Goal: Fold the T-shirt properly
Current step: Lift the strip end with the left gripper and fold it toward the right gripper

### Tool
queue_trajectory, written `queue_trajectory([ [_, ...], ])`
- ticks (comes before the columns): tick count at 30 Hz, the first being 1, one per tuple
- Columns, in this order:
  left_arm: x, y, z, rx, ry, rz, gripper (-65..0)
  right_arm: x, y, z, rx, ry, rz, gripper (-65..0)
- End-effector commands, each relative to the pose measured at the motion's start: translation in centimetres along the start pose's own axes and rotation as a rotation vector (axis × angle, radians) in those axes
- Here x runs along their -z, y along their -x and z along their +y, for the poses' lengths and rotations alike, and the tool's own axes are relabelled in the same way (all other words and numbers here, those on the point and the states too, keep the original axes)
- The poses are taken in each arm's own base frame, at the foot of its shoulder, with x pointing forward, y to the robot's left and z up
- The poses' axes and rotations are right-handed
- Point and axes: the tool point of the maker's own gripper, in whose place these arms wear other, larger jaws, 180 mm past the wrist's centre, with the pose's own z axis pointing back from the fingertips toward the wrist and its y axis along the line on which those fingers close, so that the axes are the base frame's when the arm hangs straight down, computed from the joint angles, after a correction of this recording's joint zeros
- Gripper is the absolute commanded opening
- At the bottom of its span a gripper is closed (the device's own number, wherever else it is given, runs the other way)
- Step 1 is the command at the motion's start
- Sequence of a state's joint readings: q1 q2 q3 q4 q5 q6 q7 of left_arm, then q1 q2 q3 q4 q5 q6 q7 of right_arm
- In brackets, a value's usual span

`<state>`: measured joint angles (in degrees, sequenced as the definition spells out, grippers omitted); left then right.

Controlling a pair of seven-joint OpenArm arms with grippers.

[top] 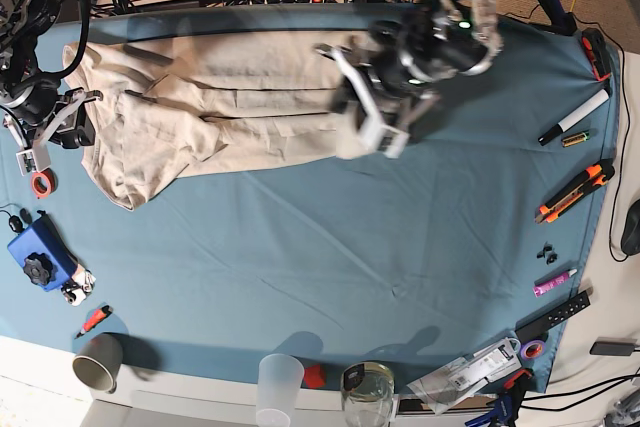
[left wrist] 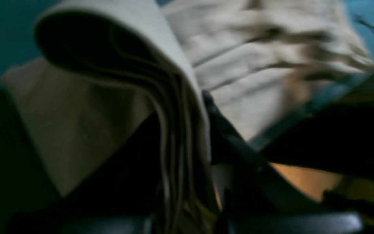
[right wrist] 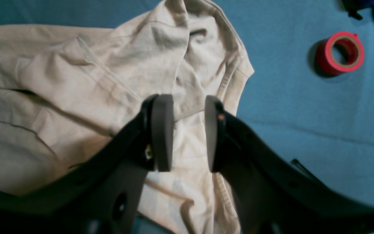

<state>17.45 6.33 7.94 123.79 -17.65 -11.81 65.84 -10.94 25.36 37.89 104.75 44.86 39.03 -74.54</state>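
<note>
Left end effector (top: 385, 112) is clamped shut on a bunched hem of the T-shirt (top: 220, 97), several layers of tan cloth hanging folded from its grip in the left wrist view; motion blur there prevents a finer reading of the fingers. Right end effector (right wrist: 183, 133) stands partly open and empty, hovering over the collar end of the shirt with cloth visible between its pads (right wrist: 162, 130) but not pinched. The shirt lies along the far edge of the table (top: 330, 247), its long axis running parallel to that edge, collar toward the far corner on the right arm's side, lifted hem toward the middle of the far edge. Judgement: the coming move turns on carrying the held hem along that long axis toward the collar, so the left arm is the working arm and the right arm is placed to pin or take the collar end. Nearby, a roll of red tape (right wrist: 339, 53) sits on the blue cloth just beside the collar, close enough to be swept by a trailing sleeve. Markers (top: 573, 117), cutters and cups lie well apart along the other edges and do not obstruct.
</note>
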Motion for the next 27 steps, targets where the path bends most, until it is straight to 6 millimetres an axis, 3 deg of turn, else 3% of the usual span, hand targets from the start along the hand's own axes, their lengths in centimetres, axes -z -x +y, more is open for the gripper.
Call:
queue_trajectory([
  [1,0.0,-1.5,-1.5,0.024,0.033,-0.056,-65.0,-0.7,-1.6,-0.5,-0.025,0.018,-0.051,-47.8],
  [5,1.0,-2.7,-4.6,0.130,0.059,-0.095,-65.0,-0.7,-1.6,-0.6,-0.025,0.019,-0.050,-47.8],
  [10,2.8,-2.9,-5.9,0.185,0.068,-0.093,-65.0,-0.7,-1.1,-1.0,-0.032,0.042,-0.019,-47.8],
  [14,3.9,-2.7,-6.4,0.197,0.084,-0.069,-65.0,-0.8,-0.2,-2.2,-0.050,0.109,0.028,-47.8],
  [21,5.9,-0.6,-6.9,0.174,0.136,0.019,-65.0,-2.0,-0.3,-4.1,-0.024,0.177,0.006,-47.8],
  [27,6.0,-2.4,-6.9,0.182,0.136,-0.048,-65.0,-2.6,-0.4,-4.7,-0.009,0.199,-0.005,-47.8],
])
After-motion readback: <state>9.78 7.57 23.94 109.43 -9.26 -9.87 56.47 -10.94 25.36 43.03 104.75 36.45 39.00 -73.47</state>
